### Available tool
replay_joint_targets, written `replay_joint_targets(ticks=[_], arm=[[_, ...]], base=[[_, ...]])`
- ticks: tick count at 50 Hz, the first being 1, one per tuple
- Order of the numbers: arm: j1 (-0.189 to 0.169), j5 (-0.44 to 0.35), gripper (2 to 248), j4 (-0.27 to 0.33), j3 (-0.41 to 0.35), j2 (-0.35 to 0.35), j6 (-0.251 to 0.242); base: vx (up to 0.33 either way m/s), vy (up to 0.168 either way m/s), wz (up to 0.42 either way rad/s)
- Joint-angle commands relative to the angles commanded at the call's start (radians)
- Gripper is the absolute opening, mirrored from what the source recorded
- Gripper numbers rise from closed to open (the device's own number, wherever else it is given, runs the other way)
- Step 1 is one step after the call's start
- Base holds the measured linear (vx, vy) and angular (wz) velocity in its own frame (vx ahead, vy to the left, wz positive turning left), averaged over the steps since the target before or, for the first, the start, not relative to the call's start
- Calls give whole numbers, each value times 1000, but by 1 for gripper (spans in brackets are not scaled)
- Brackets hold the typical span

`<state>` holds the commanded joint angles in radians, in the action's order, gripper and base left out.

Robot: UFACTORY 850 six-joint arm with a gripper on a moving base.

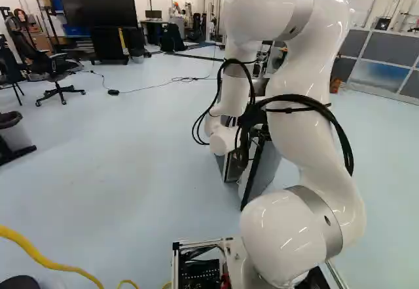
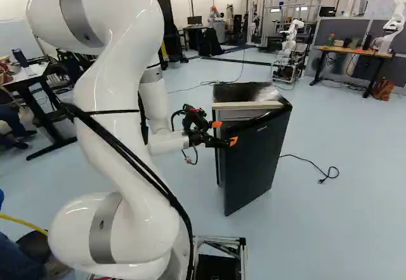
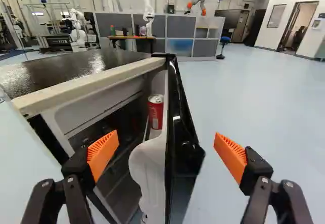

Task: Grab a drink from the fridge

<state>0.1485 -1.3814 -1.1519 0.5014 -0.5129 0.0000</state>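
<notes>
In the right base view my gripper [image 2: 225, 133] is at the top of the small black fridge's door [image 2: 254, 162], which stands ajar. The wrist view shows the gripper [image 3: 166, 154] wide open, one orange pad on the opening's side and the other outside the door [image 3: 177, 107]; neither visibly presses it. A red can [image 3: 156, 111] stands upright in the door's inner shelf, ahead between the fingers. Dark space lies behind the gap, its contents hard to make out. My arm partly hides the fridge [image 1: 265, 171] in the left base view.
A cable [image 2: 311, 162] lies on the floor beside the fridge. Farther off are a wooden-topped table [image 2: 355, 51], grey partitions [image 3: 180, 26] and another robot [image 2: 292, 42]. An office chair [image 1: 55, 73] stands at the left of the left base view; a yellow hose [image 1: 39, 256] lies near the base.
</notes>
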Motion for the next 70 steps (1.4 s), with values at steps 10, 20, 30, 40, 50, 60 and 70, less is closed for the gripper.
replay_joint_targets(ticks=[10, 20, 30, 40, 50, 60, 70], arm=[[-12, -9, 247, -62, 4, -2, 0], [-31, -17, 247, -124, 0, 0, 0], [-63, -26, 247, -187, -7, 3, 0], [-103, -35, 247, -249, -12, 6, 0], [-148, -43, 247, -311, -14, 7, 0], [-200, -52, 247, -373, -10, 5, 0], [-251, -55, 247, -394, 1, 1, 0]], base=[[0, 0, 0], [0, 0, 0], [0, 0, 0], [0, 0, 0], [0, 0, 0], [0, 0, 0], [0, 0, 0]])
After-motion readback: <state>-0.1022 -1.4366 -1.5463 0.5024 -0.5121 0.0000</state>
